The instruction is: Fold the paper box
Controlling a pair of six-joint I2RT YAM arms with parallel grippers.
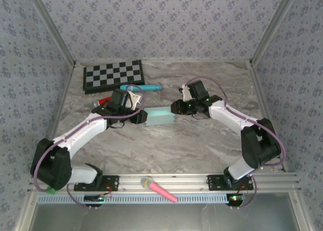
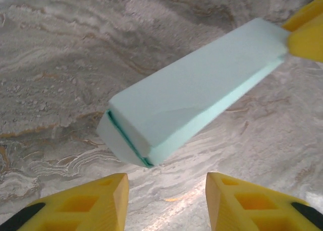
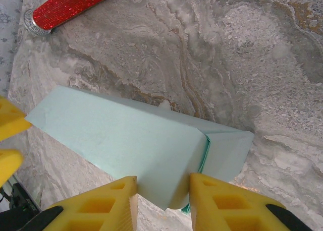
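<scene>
The paper box [image 1: 160, 116] is a pale aqua, long folded box held up above the marble table between the two arms. In the right wrist view my right gripper [image 3: 162, 203] is shut on the box [image 3: 126, 140] near its end, one yellow finger on each side; the end flap [image 3: 229, 150] stands slightly ajar. My left gripper [image 2: 166, 200] is open just short of the box's other end [image 2: 197, 90], with nothing between its fingers; that end shows a dark teal seam. Seen from above, the left gripper [image 1: 141, 116] and the right gripper [image 1: 176, 108] flank the box.
A checkerboard [image 1: 113, 74] lies at the back left, with a teal marker [image 1: 149, 88] just in front of it. A red glitter microphone [image 3: 65, 6] lies behind the left arm. A pink and yellow toy [image 1: 159, 189] rests on the front rail.
</scene>
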